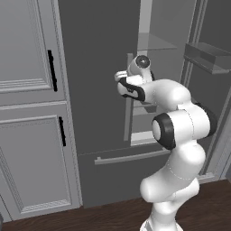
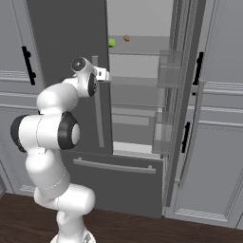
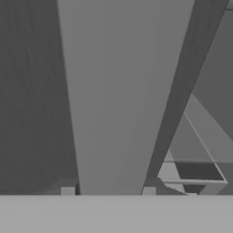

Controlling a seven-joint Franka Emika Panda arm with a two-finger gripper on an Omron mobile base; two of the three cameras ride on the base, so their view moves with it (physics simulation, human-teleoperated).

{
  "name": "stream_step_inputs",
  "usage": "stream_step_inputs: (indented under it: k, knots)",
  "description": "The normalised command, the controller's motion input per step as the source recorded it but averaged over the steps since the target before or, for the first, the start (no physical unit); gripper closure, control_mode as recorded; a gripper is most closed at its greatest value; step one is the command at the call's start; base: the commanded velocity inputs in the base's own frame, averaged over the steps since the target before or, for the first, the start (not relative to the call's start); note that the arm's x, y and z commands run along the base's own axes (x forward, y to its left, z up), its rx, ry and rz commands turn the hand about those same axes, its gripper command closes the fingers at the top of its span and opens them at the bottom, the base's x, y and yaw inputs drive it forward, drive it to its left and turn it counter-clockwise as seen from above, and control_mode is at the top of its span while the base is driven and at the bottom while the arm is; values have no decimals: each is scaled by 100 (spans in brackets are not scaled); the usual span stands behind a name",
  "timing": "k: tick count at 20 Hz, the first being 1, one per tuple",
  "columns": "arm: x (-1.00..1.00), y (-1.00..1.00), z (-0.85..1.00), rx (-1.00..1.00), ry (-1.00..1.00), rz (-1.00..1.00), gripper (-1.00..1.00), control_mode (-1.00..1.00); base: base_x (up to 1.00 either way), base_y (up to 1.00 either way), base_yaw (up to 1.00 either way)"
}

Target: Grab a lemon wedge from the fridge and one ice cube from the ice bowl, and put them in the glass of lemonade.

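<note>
The dark grey fridge (image 1: 99,99) (image 2: 61,38) stands with its right door swung open and its left door closed. My gripper (image 1: 122,76) (image 2: 105,75) is at the upper part of the left door's long grey bar handle (image 1: 127,113) (image 2: 98,118) (image 3: 113,100). In the hand view the bar runs up between my fingertips (image 3: 67,191), which sit against its two sides. A tiny yellow-green lemon wedge (image 2: 111,42) lies on an upper shelf inside. The ice cube, the ice bowl and the glass of lemonade are out of view.
A small brown item (image 2: 126,38) lies beside the wedge. The open door (image 2: 182,95) carries clear bins (image 2: 167,75). Below is the freezer drawer with its horizontal bar (image 2: 114,166). Light grey panelled cabinets (image 1: 27,135) (image 2: 213,152) flank the fridge.
</note>
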Motion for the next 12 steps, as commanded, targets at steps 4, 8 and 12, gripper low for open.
stream_step_inputs:
  k: [4,8,12]
  knots:
    - [9,43,1,0,0,0,100,-100,0,0,0]
    - [-2,64,22,0,0,0,100,-100,0,0,0]
    - [-51,59,60,0,0,0,100,-100,0,0,0]
